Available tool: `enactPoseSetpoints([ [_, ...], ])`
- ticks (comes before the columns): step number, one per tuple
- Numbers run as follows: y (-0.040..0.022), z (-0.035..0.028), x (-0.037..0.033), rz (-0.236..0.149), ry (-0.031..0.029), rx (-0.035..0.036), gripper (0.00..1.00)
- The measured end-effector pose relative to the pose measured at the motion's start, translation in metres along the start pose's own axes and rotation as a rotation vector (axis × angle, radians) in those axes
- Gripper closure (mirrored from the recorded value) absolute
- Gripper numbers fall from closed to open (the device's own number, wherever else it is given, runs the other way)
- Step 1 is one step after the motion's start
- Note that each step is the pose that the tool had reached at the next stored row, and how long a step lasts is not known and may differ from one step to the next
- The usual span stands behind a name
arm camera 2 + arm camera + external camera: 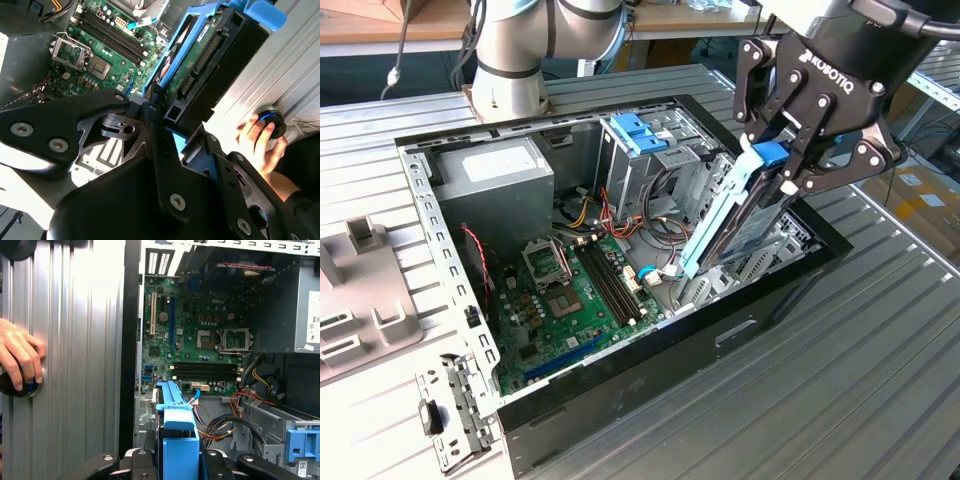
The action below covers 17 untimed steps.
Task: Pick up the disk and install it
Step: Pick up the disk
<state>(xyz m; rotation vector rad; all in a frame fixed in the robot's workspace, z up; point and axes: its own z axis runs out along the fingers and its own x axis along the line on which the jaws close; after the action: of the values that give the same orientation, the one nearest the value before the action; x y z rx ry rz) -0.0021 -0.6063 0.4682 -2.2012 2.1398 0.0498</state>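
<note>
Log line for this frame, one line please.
stage: install, disk not seated | tool: shut on disk | disk: tilted, over open case | hand: on knob, outside case

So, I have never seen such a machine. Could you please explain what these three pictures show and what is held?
The machine is a robot arm with a black gripper, a two-fingered claw. The exterior view comes from a camera off the arm; both wrist views come from cameras riding on the arm. On the ribbed metal table lies an open computer case, showing its green motherboard and grey power-supply box. The gripper is shut on the disk, a hard drive with blue rails, tilted, its lower end reaching into the case. In both wrist views a person's hand rests on a round knob.
</note>
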Motion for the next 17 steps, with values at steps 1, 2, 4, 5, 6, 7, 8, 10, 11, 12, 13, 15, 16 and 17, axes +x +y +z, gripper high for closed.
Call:
enactPoseSetpoints([
  [1,-0.0025,0.0001,0.0004,0.000,0.0000,-0.0001,0.63],
  [2,-0.0045,0.0001,0.0007,0.000,-0.0001,-0.0002,0.63],
  [4,-0.0080,0.0002,0.0013,0.000,-0.0001,-0.0003,0.63],
  [5,-0.0093,0.0002,0.0015,0.000,0.0000,-0.0004,0.63],
  [6,-0.0116,0.0002,0.0019,0.000,0.0000,-0.0005,0.63],
  [7,-0.0138,0.0003,0.0023,0.000,-0.0001,-0.0005,0.63],
  [8,-0.0159,0.0003,0.0027,0.000,0.0000,-0.0006,0.63],
  [10,-0.0203,0.0004,0.0035,0.000,-0.0001,-0.0008,0.63],
  [11,-0.0220,0.0004,0.0036,0.000,-0.0001,-0.0009,0.63],
  [12,-0.0236,0.0003,0.0038,0.000,0.0001,-0.0011,0.63],
  [13,-0.0255,0.0005,0.0041,0.000,-0.0001,-0.0012,0.63],
  [15,-0.0283,0.0005,0.0045,0.000,0.0000,-0.0014,0.63],
  [16,-0.0295,0.0005,0.0047,0.000,0.0000,-0.0014,0.63],
  [17,-0.0311,0.0006,0.0049,0.000,-0.0002,-0.0015,0.63],
])
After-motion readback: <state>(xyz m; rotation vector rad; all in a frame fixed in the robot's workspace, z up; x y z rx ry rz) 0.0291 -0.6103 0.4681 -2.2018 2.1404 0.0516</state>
